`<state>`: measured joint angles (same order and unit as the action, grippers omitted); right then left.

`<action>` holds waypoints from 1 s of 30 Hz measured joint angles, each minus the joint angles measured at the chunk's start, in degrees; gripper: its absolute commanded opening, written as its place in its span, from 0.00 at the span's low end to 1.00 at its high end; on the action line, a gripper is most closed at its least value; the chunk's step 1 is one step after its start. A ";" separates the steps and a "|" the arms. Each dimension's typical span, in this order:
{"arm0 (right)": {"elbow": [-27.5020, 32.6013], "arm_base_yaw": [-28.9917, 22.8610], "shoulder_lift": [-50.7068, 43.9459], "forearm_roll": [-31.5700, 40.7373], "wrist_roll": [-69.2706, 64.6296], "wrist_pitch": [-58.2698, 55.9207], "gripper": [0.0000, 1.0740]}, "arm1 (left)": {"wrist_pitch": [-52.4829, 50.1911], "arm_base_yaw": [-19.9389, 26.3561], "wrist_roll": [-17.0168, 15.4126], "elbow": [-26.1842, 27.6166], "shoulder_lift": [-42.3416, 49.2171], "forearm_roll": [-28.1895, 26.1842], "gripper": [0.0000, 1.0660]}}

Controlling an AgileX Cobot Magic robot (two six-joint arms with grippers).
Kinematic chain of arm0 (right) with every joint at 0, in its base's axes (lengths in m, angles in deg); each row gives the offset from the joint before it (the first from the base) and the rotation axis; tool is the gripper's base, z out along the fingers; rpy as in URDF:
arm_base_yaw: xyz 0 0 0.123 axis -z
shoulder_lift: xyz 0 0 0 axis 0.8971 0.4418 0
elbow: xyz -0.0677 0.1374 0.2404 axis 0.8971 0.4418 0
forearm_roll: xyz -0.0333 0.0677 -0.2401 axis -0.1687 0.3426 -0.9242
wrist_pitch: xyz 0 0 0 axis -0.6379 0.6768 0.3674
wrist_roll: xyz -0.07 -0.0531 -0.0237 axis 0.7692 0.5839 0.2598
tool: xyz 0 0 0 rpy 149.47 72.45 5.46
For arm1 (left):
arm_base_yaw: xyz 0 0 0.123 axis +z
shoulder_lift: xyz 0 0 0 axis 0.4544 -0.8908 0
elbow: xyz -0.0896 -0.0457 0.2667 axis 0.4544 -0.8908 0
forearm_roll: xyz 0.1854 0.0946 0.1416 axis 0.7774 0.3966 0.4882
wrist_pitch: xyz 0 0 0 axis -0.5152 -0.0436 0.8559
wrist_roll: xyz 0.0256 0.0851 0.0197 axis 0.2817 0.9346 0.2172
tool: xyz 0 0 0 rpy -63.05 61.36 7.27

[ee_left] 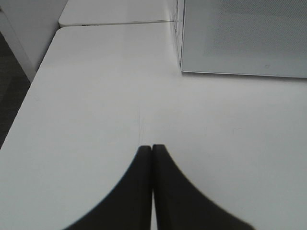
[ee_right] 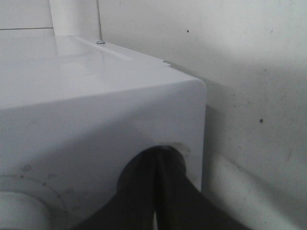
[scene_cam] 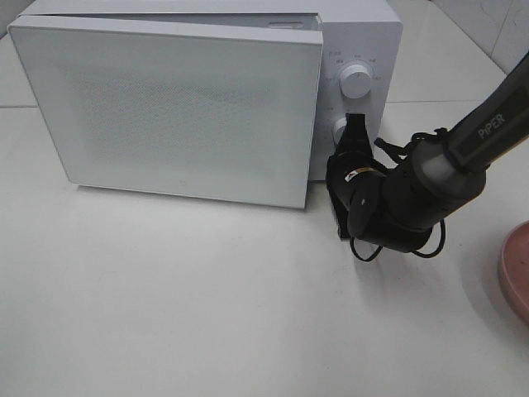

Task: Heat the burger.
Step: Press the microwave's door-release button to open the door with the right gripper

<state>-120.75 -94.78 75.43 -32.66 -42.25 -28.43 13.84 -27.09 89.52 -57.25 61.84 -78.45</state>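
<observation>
Now right gripper [scene_cam: 357, 124] closed, pointing at microwave [scene_cam: 182, 107].

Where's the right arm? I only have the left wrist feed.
Observer: At the microwave. The right gripper is shut, with its tips at the control panel beside the lower knob.
Operator: Burger anywhere?
Observer: Not in any view. The high camera shows only the edge of a pink plate at the table's right side, with no burger on the part that shows.
Operator: Door closed?
Observer: The door looks slightly ajar. From above, a gap shows along its top edge.
</observation>
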 measured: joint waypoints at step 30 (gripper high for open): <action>0.63 0.46 -2.64 0.80 0.52 -3.95 0.01 | 0.00 0.00 0.00 0.00 0.00 -0.29 0.00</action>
<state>-120.12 -94.32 72.80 -31.86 -41.73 -32.38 13.84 -27.09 89.52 -57.25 61.84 -78.74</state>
